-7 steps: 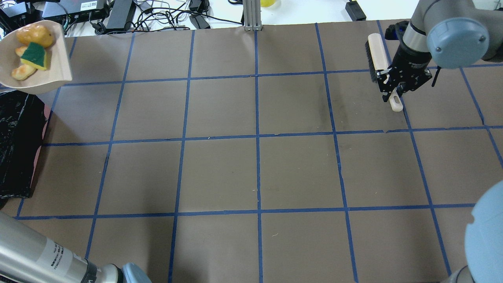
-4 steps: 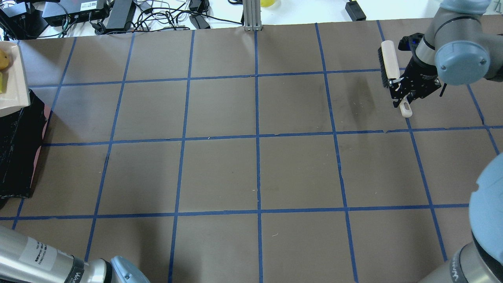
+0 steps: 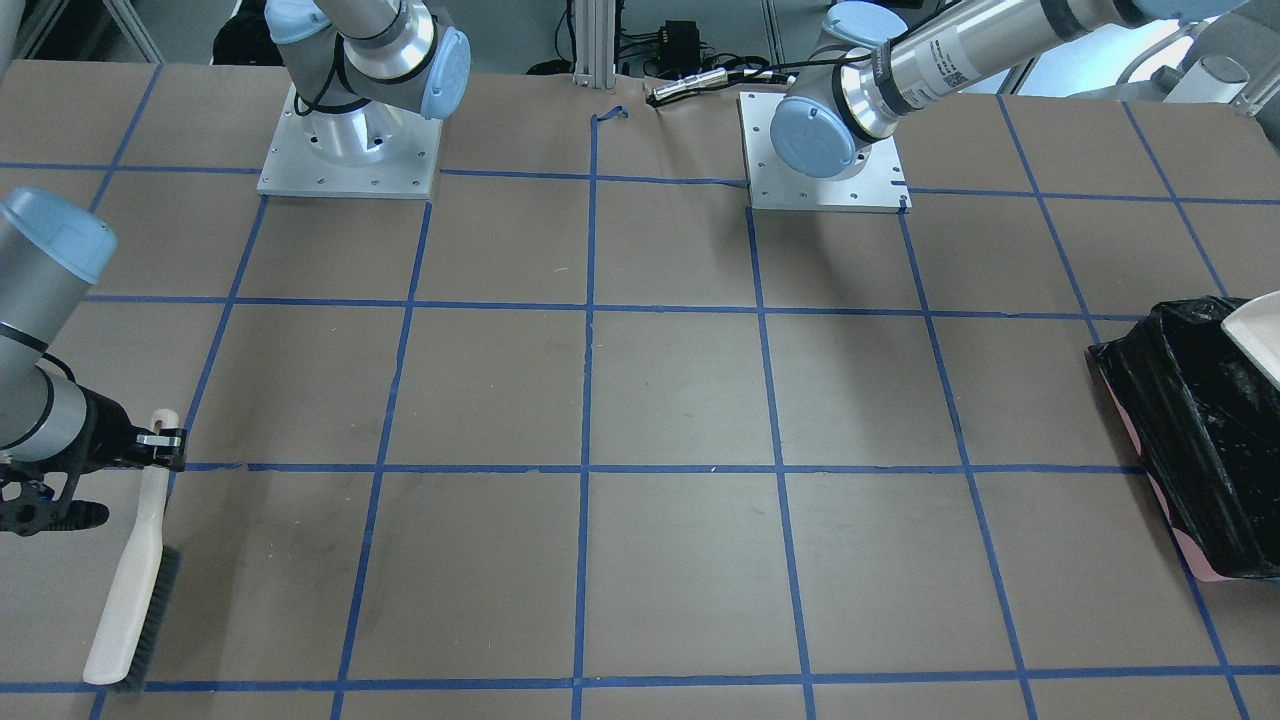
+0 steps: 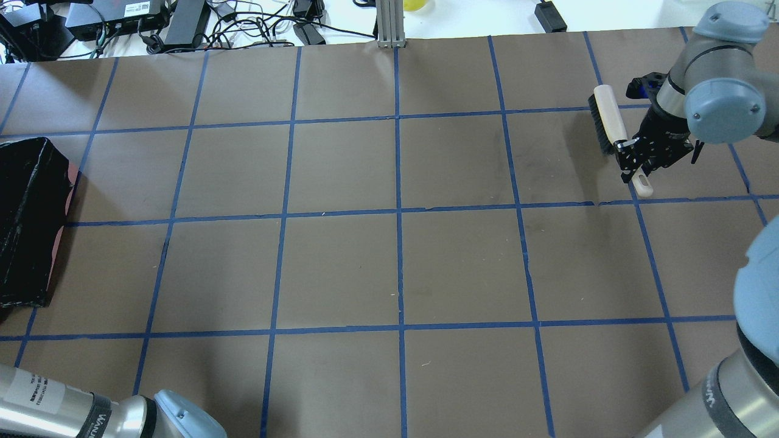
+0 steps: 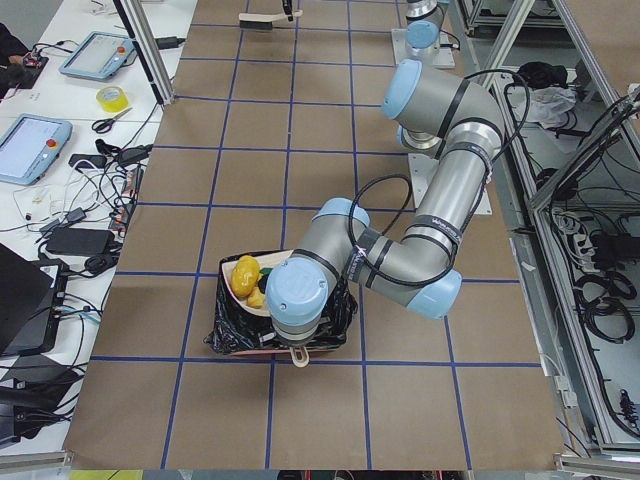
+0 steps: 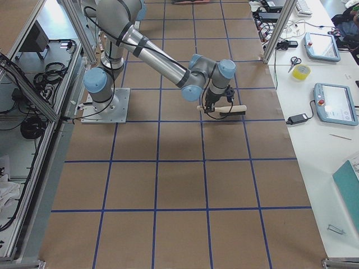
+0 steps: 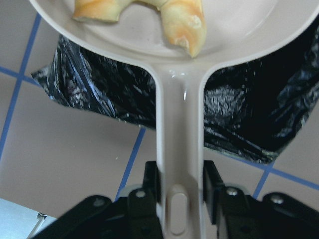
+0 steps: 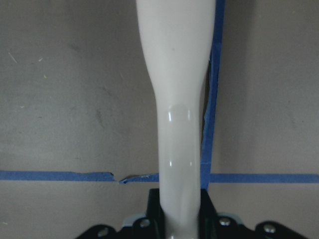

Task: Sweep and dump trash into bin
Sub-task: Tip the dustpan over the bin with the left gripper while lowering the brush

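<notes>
My left gripper (image 7: 179, 186) is shut on the handle of the beige dustpan (image 7: 179, 114) and holds the pan over the bin (image 7: 239, 114), a pink box lined with a black bag. Golden-brown trash pieces (image 7: 184, 22) lie in the pan. The exterior left view shows a yellow lump (image 5: 247, 272) in the pan above the bin (image 5: 240, 335). The bin also shows in the overhead view (image 4: 24, 219) and the front view (image 3: 1200, 440), where a dustpan corner (image 3: 1255, 335) hangs over it. My right gripper (image 4: 633, 161) is shut on the handle of a cream brush (image 4: 608, 125) at the far right.
The brush (image 3: 130, 590) lies low over the brown table with blue tape lines (image 4: 395, 213), its bristles facing the table's middle. Cables and boxes (image 4: 182, 24) sit beyond the far edge. Two arm bases (image 3: 345, 150) stand at the robot's side.
The dustpan with the trash has moved left out of the overhead view, over the bin. My right gripper has carried the brush to the right and down.
</notes>
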Available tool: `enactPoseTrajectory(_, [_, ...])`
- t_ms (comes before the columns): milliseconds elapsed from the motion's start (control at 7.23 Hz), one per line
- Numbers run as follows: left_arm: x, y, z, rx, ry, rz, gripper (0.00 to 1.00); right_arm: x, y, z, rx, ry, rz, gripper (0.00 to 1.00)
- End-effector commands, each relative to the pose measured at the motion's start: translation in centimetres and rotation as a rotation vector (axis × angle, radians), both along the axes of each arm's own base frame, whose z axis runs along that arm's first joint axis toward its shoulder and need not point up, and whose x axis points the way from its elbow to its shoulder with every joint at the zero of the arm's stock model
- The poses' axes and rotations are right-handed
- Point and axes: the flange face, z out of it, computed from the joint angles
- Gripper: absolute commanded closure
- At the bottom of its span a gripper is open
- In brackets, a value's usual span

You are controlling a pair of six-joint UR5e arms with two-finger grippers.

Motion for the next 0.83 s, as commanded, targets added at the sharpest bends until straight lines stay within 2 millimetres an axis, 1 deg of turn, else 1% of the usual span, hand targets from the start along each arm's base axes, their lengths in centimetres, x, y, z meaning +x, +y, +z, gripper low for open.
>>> enactPoseTrajectory(0, [0.6,1.7,2.2,0.095,-0.096,-0.069,1.00,-0.2,0.3,-0.3,0.022,0.009,-0.007,1.00])
enactPoseTrajectory(138, [0.2,1.4,2.9,0.117,-0.127,-0.078,1.00,-0.2,0.4,-0.4,0.034,0.005,-0.010,1.00])
enactPoseTrajectory(277, [-0.1,0.6,3.3,0.175,-0.198,-0.094,1.00,-0.2,0.4,-0.5,0.039,0.006,-0.010,1.00])
enactPoseTrajectory(415, [-1.3,-0.9,3.4,0.188,-0.220,-0.151,1.00,-0.1,0.7,-0.7,0.060,-0.003,-0.010,1.00])
enactPoseTrajectory(554, [-2.0,-2.2,3.6,0.204,-0.259,-0.220,1.00,-0.1,0.6,-0.5,0.057,-0.006,-0.006,0.93])
enactPoseTrajectory(692, [-2.5,-2.8,3.5,0.206,-0.267,-0.251,1.00,0.0,0.6,-0.5,0.051,-0.013,-0.007,0.34])
